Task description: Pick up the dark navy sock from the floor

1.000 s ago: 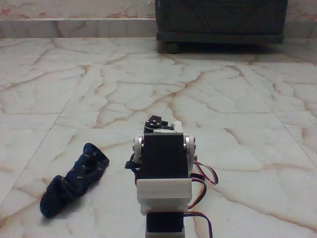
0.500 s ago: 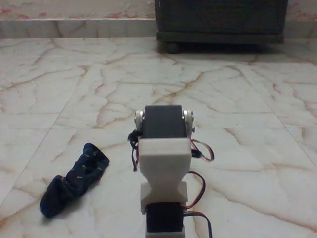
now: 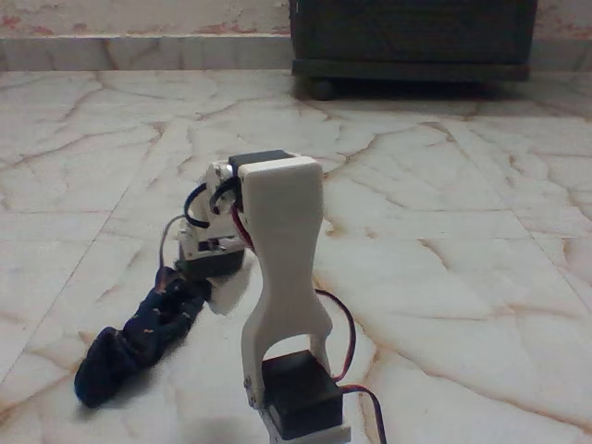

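Hovering gripper [image 3: 205, 268] above unlabelled sock [image 3: 139, 335]

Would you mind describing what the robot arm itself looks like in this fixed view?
The arm has white plastic links with rounded edges, joined by black box-shaped servo blocks. Thin red and black cables loop out beside the base and the upper joint. The gripper end is white with dark parts; its fingers are too blurred to describe.
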